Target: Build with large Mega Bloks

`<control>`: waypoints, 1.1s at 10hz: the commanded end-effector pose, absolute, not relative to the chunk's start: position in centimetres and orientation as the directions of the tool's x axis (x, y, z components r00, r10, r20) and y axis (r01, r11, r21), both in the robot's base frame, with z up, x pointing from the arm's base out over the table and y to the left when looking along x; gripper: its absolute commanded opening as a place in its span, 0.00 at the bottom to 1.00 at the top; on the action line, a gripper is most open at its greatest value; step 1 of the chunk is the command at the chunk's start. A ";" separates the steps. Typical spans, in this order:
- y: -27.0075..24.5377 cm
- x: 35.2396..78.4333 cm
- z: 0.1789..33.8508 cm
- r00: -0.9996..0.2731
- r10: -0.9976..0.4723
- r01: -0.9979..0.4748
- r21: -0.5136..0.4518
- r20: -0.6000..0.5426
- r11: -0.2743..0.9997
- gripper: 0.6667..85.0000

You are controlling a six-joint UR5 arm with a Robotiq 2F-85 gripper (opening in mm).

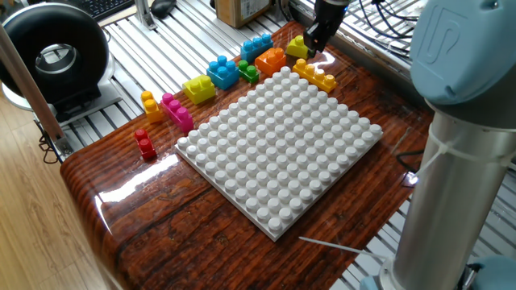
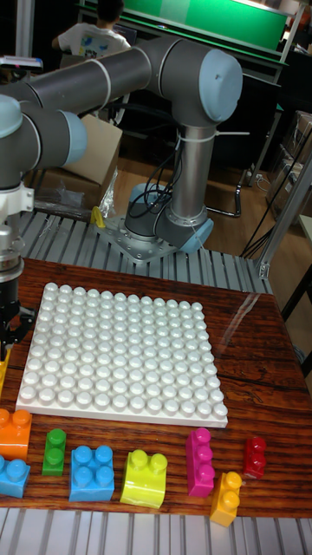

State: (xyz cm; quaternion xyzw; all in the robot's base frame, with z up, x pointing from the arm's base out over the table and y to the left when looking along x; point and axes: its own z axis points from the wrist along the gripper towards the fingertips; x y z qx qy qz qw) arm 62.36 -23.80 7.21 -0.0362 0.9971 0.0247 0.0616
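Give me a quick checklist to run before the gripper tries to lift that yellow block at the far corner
1. Gripper lined up over the yellow block: not yet, it is still up high, nearer the long yellow brick.
2. Fingers closed on the block: cannot tell, the contact is too small in the fixed view and cut off at the edge of the tall view.
3. Neighbouring bricks clear of the fingers: cannot tell, the orange block and the long yellow brick lie close by.
4. White studded plate free to receive a block: ok, no bricks on it.
5. Other blocks undisturbed along the plate's edge: ok.
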 end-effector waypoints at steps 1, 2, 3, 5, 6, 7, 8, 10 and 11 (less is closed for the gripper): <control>-23.6 62.6 6.9 -0.989 -0.062 -0.070 0.055 -0.133 0.996 0.38; -23.9 62.5 6.9 -0.990 -0.055 -0.061 0.044 -0.127 0.997 0.38; -24.3 62.3 6.9 -0.992 -0.047 -0.050 0.030 -0.116 0.998 0.30; -25.3 60.7 6.7 -0.997 -0.056 -0.056 -0.002 -0.054 0.998 0.27; -25.2 60.3 6.7 -0.997 -0.064 -0.064 0.000 -0.039 0.998 0.27; -24.9 60.0 6.7 -0.997 -0.065 -0.065 0.014 -0.029 0.998 0.32; -24.8 59.7 6.7 -0.998 -0.057 -0.058 0.018 -0.016 0.998 0.34; -24.5 59.8 6.7 -0.998 -0.051 -0.052 0.028 -0.021 0.998 0.35; -24.2 60.0 6.7 -0.998 -0.061 -0.062 0.039 -0.031 0.997 0.35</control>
